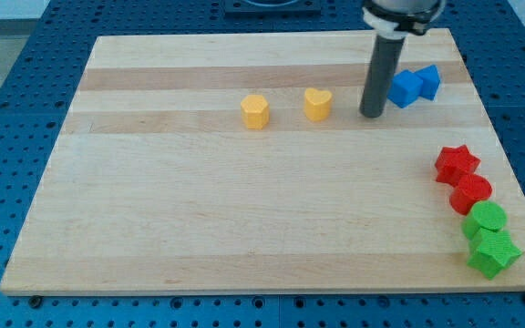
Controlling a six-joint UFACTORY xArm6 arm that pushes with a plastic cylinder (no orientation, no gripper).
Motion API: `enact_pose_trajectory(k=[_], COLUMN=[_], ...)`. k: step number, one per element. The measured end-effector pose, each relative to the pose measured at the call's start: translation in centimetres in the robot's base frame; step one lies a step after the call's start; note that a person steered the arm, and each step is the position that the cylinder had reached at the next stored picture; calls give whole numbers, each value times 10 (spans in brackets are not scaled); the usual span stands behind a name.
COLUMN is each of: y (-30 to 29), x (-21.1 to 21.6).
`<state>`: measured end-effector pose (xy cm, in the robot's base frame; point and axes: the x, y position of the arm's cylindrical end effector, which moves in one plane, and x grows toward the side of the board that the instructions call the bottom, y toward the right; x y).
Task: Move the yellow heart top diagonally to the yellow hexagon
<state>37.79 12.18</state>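
The yellow heart (317, 104) lies on the wooden board near the view's top, right of centre. The yellow hexagon (255, 111) lies to its left, a short gap apart and slightly lower. My tip (371, 115) rests on the board to the right of the heart, with a small gap between them. The rod rises straight up from the tip.
Two blue blocks (414, 85) sit touching each other just right of the rod. A red star (456, 163), a red round block (470, 193), a green round block (487, 219) and a green star (493, 252) line the board's right edge (509, 173).
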Motion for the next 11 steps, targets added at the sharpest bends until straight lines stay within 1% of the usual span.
enact_pose_trajectory(k=[2,3,4,5,6,7,8,9,10,11], y=[-92,-89,-60,-60,-73,-95,-98,-84,-52,-57], x=[-4,-4,-18,-46,-58,-57,-57,-57,-48,-33])
